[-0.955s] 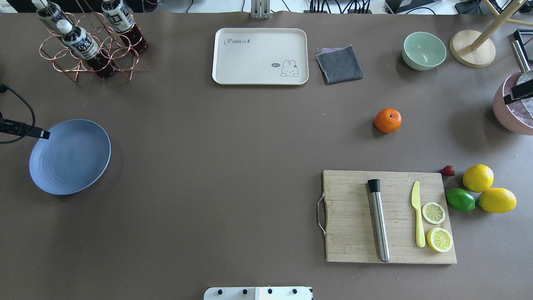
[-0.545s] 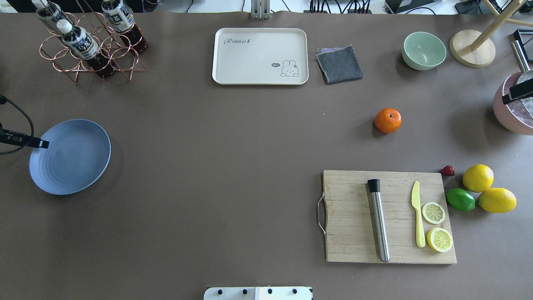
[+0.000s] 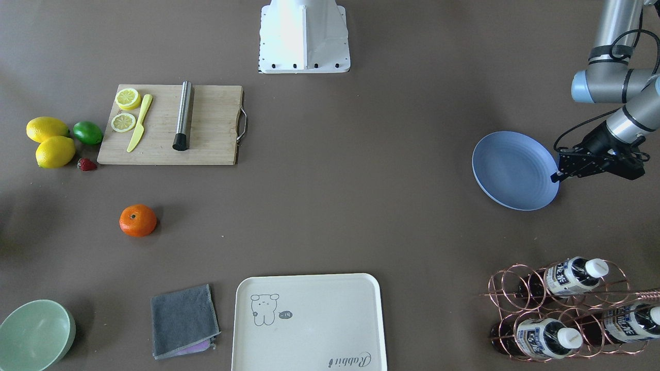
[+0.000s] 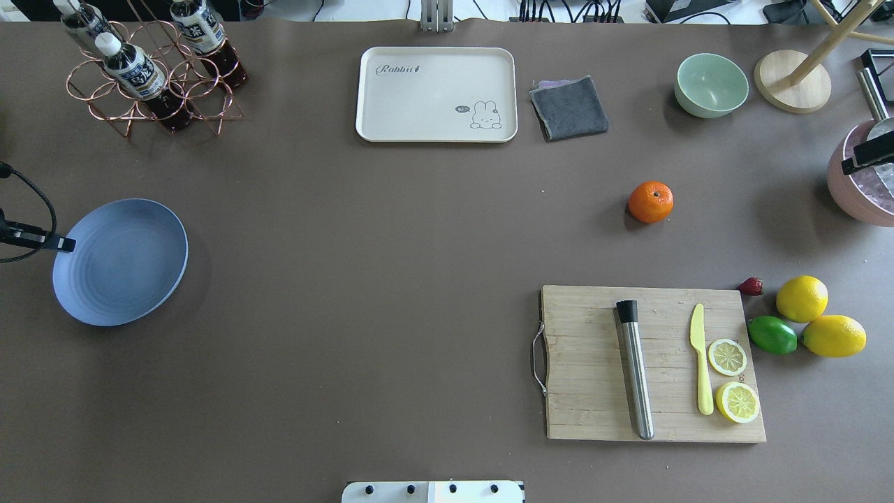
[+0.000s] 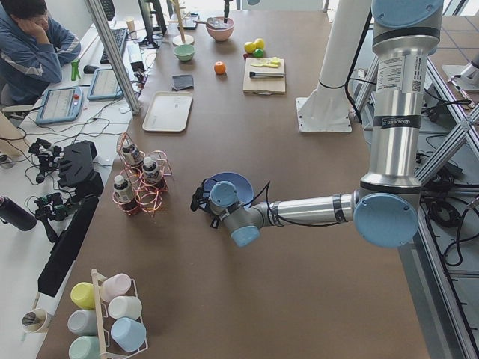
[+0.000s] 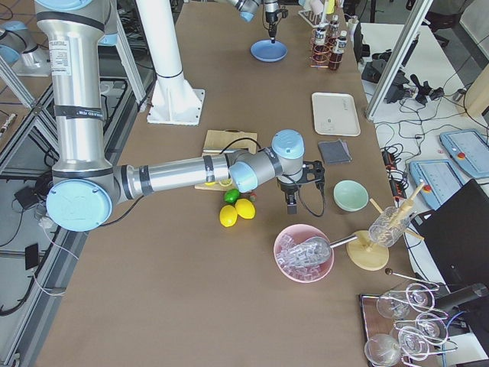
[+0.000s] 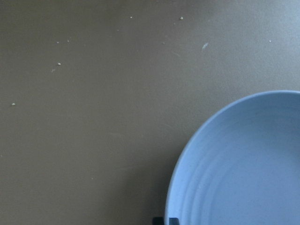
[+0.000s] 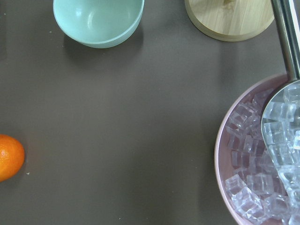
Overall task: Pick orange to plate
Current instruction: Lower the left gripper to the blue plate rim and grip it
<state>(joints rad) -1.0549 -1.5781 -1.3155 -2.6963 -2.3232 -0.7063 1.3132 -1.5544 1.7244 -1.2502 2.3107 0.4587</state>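
Note:
The orange [image 4: 650, 202] sits alone on the brown table, right of centre and beyond the cutting board; it also shows as the orange [image 3: 137, 220] and at the left edge as the orange [image 8: 9, 157]. The blue plate [image 4: 120, 262] lies far to the left. My left gripper [image 4: 66, 244] is at the plate's left rim. In the left wrist view its two dark fingertips [image 7: 160, 220] straddle the rim of the plate [image 7: 243, 164] close together. My right gripper [image 4: 846, 168] hangs over the pink ice bowl, well right of the orange. Its fingers are not clear.
A cutting board [image 4: 653, 363] carries a steel muddler, a yellow knife and lemon slices. Beside it lie two lemons [image 4: 802, 298] and a lime [image 4: 772, 334]. The pink ice bowl [image 4: 862, 188], green bowl [image 4: 711, 84], grey cloth [image 4: 569, 107], cream tray [image 4: 436, 94] and bottle rack [image 4: 150, 73] line the far side.
My left gripper has slid along the plate's rim toward the robot. The plate has shifted a little to the right. The orange and the right gripper have hardly moved.

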